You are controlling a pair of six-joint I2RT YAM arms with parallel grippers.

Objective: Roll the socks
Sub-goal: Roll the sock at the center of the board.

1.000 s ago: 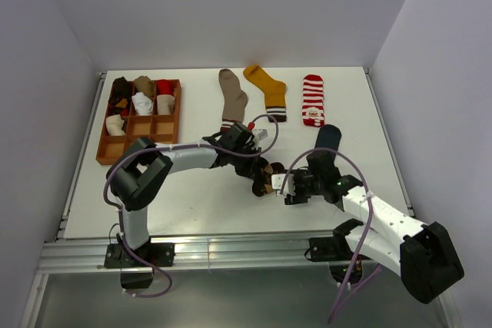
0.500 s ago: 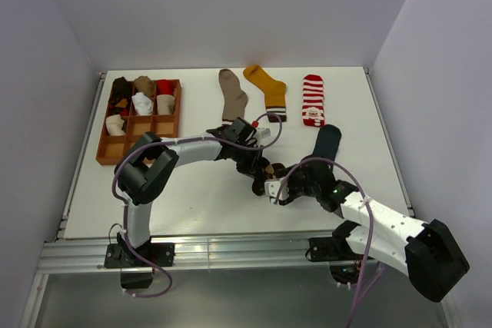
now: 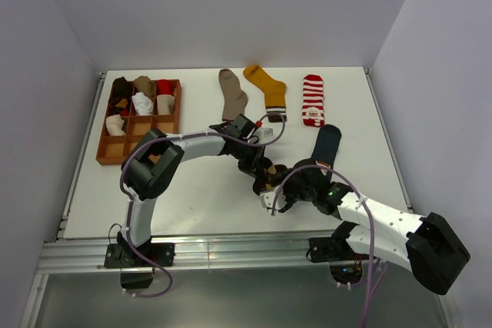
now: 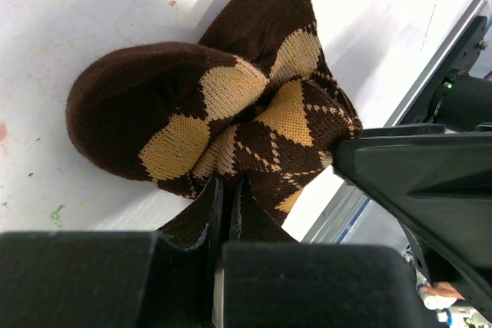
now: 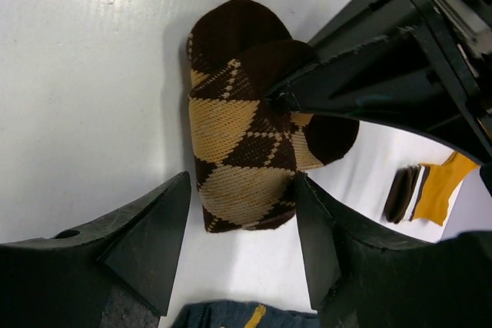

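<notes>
A brown argyle sock, bunched into a loose roll, lies on the white table near the front middle. My left gripper is shut on a fold of it; it also shows in the top view. My right gripper is open, with its fingers on either side of the roll's cuff end, not pressing it. In the top view the right gripper sits just in front of the roll. Flat at the back lie a taupe sock, a mustard sock, a red-white striped sock and a navy sock.
A wooden grid tray at the back left holds several rolled socks. The navy sock's edge lies right under my right gripper. The left gripper's body crowds the roll's far side. The table's front edge is close.
My right gripper has moved slightly left, up to the roll's cuff end. The left gripper has stayed in place with the sock.
</notes>
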